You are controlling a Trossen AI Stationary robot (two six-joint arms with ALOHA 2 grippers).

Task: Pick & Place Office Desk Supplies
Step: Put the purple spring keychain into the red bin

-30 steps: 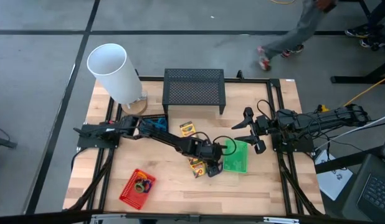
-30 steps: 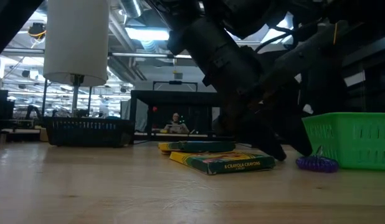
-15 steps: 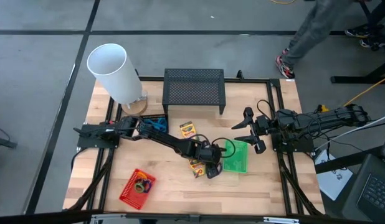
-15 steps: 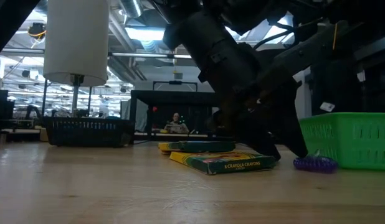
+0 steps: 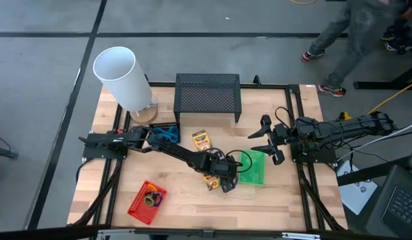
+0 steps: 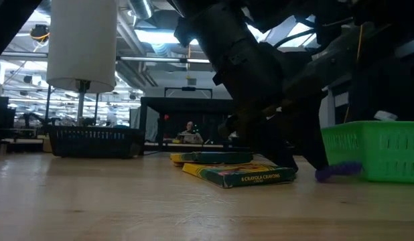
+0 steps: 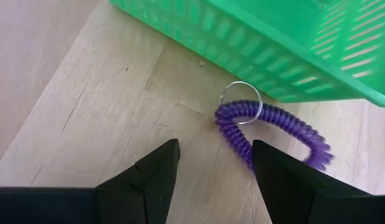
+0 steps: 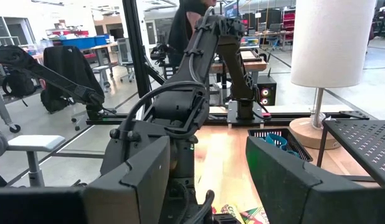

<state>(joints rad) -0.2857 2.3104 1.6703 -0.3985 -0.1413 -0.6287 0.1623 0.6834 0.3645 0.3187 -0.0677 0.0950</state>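
Observation:
A purple coil loop (image 7: 273, 124) with a metal ring (image 7: 240, 102) lies on the table against the outer wall of the green mesh basket (image 7: 273, 43). My left gripper (image 7: 214, 149) stands open over it, slanting down, beside the basket (image 5: 253, 168). One yellow-and-green crayon box (image 6: 239, 174) lies flat just left of the gripper. Another crayon box (image 5: 201, 138) lies farther back. My right gripper (image 5: 266, 140) waits open at the right, level and above the table. My left gripper is open, and one fingertip (image 7: 267, 162) stands against the loop's coil at its near bend (image 7: 242, 144), coming from above at a slant. The other finger is off the loop, over bare wood. In the low view the loop (image 6: 337, 171) sits slanted, its basket-side end raised.
A red basket (image 5: 147, 199) holding loops sits near the front left. A black basket with blue scissors (image 5: 165, 133) sits behind my left arm. A white cylinder (image 5: 119, 77) and a black mesh stand (image 5: 207, 95) stand at the back. A person (image 5: 346, 40) walks beyond the table.
My left gripper has sunk toward the purple loop and tipped more steeply downward, staying open. The loop lay flat before and now shows slanted in the low view, its basket-side end raised. The person behind the table has walked to the right.

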